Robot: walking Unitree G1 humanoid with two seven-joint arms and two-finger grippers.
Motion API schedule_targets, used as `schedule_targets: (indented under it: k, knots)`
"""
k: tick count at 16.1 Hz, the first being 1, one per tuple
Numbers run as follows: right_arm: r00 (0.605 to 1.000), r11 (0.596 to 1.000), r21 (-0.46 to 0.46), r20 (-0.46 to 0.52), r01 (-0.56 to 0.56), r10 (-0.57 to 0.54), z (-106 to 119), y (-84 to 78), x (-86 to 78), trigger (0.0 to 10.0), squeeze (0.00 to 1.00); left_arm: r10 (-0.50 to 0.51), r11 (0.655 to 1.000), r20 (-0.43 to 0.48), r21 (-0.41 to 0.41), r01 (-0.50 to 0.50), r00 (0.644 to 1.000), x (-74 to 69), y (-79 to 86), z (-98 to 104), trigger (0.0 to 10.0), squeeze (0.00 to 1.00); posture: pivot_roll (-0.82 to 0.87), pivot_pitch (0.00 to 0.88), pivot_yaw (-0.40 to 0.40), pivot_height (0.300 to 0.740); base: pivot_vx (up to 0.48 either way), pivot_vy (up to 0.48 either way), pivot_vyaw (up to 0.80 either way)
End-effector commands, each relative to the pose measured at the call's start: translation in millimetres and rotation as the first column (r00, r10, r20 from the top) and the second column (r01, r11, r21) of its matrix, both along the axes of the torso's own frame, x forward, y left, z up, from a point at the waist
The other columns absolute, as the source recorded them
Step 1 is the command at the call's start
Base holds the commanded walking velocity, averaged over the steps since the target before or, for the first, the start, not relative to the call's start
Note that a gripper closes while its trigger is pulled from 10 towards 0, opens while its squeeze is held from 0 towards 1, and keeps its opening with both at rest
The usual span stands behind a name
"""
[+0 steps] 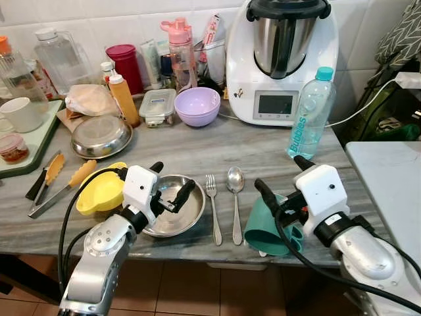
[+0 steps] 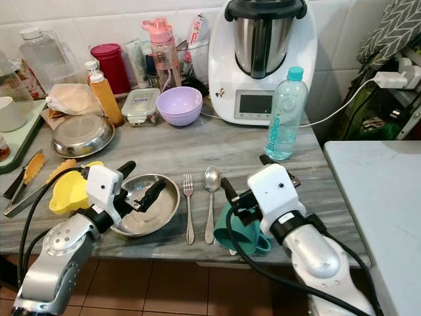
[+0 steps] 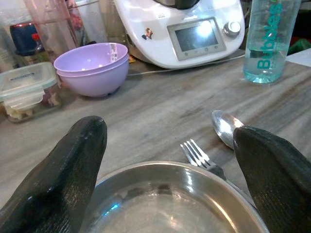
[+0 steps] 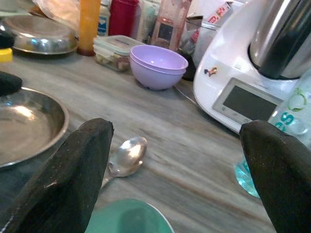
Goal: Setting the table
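Observation:
A steel plate (image 1: 192,218) lies near the front edge of the grey counter. To its right lie a fork (image 1: 212,197) and a spoon (image 1: 235,187), side by side. My left gripper (image 1: 172,179) hovers open just over the plate, holding nothing; its wrist view shows the plate (image 3: 170,204) under the fingers (image 3: 73,170). A teal cup (image 1: 263,234) lies on its side right of the spoon. My right gripper (image 1: 283,176) stands open above the cup, empty. A yellow bowl (image 1: 99,191) sits left of the plate.
Stacked purple bowls (image 1: 197,105), a white kitchen machine (image 1: 279,59) and a water bottle (image 1: 310,112) stand behind. Another steel plate (image 1: 100,137), tongs (image 1: 59,184), a lidded container (image 1: 158,106) and several bottles crowd the back left. A white table (image 1: 391,178) adjoins at right.

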State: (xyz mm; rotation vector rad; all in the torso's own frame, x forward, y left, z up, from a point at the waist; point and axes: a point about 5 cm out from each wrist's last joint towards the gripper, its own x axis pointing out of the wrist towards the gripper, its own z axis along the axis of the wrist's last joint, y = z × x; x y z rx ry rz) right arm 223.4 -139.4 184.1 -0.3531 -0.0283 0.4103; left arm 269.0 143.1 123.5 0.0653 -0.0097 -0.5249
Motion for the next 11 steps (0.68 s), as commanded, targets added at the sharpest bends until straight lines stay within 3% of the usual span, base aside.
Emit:
schedule_targets:
  k: [1,9,11]
  knots:
    - [0.999,0.999,0.015,0.019,-0.030,0.029,2,6.9,-4.1,10.0,0.00,0.014,1.000,0.015,0.014,-0.014,1.000,-2.0,0.6,3,10.0,0.00,-0.16,0.000,0.104,0.740,0.000,0.000,0.00]
    - [0.999,0.998,0.050,-0.033,-0.025,0.027,-6,5.4,-11.3,10.0,0.00,0.005,0.997,0.005,0.071,-0.005,1.000,-7.8,10.3,5,10.0,0.00,-0.17,0.000,0.115,0.740,0.000,0.000,0.00]
    - [0.999,0.998,0.056,-0.031,-0.020,0.022,-5,4.5,-8.4,10.0,0.00,0.006,0.998,0.007,0.068,-0.006,1.000,-8.2,6.9,6,10.0,0.00,-0.16,0.000,0.104,0.740,0.000,0.000,-0.55]
